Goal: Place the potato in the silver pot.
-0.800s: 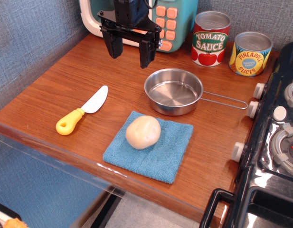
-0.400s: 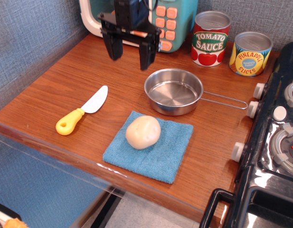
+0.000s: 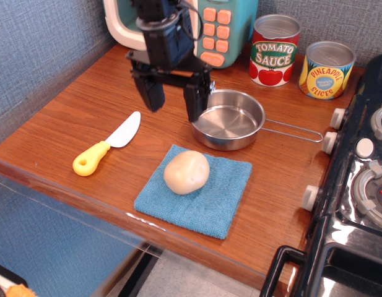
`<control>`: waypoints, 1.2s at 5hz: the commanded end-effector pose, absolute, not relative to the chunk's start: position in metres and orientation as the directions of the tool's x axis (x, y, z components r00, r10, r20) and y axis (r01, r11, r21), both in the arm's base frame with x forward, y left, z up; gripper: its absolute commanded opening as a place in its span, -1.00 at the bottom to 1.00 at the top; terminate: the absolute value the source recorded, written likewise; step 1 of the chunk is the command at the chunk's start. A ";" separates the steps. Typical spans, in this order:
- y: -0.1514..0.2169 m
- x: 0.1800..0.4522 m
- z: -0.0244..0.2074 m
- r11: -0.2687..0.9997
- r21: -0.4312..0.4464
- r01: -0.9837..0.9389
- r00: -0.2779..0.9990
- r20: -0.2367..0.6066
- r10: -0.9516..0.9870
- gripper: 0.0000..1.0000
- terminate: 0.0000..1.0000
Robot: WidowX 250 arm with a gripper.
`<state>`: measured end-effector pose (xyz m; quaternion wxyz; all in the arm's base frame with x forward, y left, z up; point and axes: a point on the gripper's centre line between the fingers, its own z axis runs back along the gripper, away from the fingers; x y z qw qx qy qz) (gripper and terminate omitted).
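The pale beige potato (image 3: pixel 186 172) lies on a blue cloth (image 3: pixel 197 189) near the table's front. The silver pot (image 3: pixel 231 119) stands empty just behind the cloth, its wire handle (image 3: pixel 294 130) pointing right. My black gripper (image 3: pixel 174 105) hangs open and empty above the table, behind and slightly left of the potato, one finger (image 3: pixel 194 100) in front of the pot's left rim.
A yellow-handled toy knife (image 3: pixel 106 150) lies left of the cloth. A tomato sauce can (image 3: pixel 274 49) and a pineapple slices can (image 3: pixel 326 69) stand at the back right. A toy microwave (image 3: pixel 203 25) is behind the gripper. A toy stove (image 3: pixel 358 185) borders the right side.
The gripper has moved forward and down from in front of the microwave toward the potato, still open. Nothing else has moved.
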<state>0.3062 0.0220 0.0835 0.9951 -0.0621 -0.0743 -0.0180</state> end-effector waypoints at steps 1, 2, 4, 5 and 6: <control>-0.009 0.279 0.092 0.999 -0.037 0.022 0.987 0.162 -0.016 1.00 -1.00; -0.016 0.281 0.080 0.999 0.037 0.018 0.991 0.131 -0.023 1.00 -1.00; -0.017 0.282 0.066 0.996 0.093 0.000 0.996 0.091 -0.009 1.00 -1.00; -0.011 0.276 0.059 0.996 0.086 -0.015 0.996 0.088 0.007 1.00 -1.00; -0.006 0.276 0.054 0.998 0.061 -0.033 0.996 0.082 0.028 1.00 -1.00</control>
